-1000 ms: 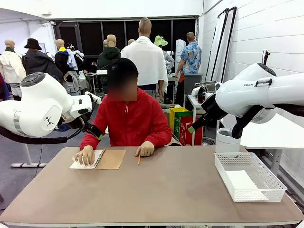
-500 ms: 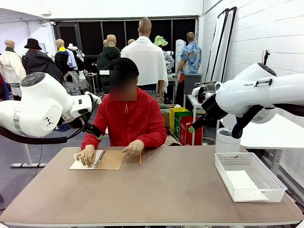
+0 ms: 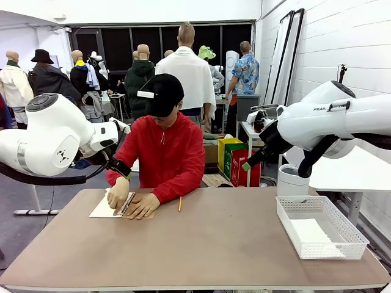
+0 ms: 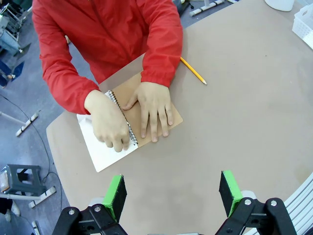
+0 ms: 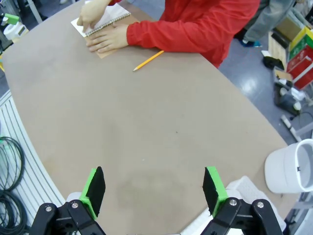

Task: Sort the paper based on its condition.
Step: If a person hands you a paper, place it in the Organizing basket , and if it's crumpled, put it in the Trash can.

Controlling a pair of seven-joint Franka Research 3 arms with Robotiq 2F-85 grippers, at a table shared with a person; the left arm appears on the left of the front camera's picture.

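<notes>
1. While bracing the spiral-bound notebook with the brown card cover point(image 4: 100, 149) flat at the far left of the tabletop point(image 3: 220, 244), presses one hand point(image 4: 107, 122) on its white page and the other hand point(image 4: 151, 110) on the cover; likely steadies it to tear a leaf out.
2. Leaves the yellow wooden pencil point(image 4: 193, 71) just beside the notebook, untouched.
3. Finds one thin white sheet of paper point(image 3: 310, 232) lying flat in the white mesh basket point(image 3: 327, 250) at the tabletop's near right corner, well apart from the notebook; presumably one sorting bin.
4. Hangs the left gripper point(image 4: 172, 193) high above the notebook, green-padded jaws spread wide, pinching nothing; apparently waits for a loose sheet.
5. Hangs the right gripper point(image 5: 154, 188) over bare tabletop, jaws likewise spread and empty, clear of the person's work.
</notes>
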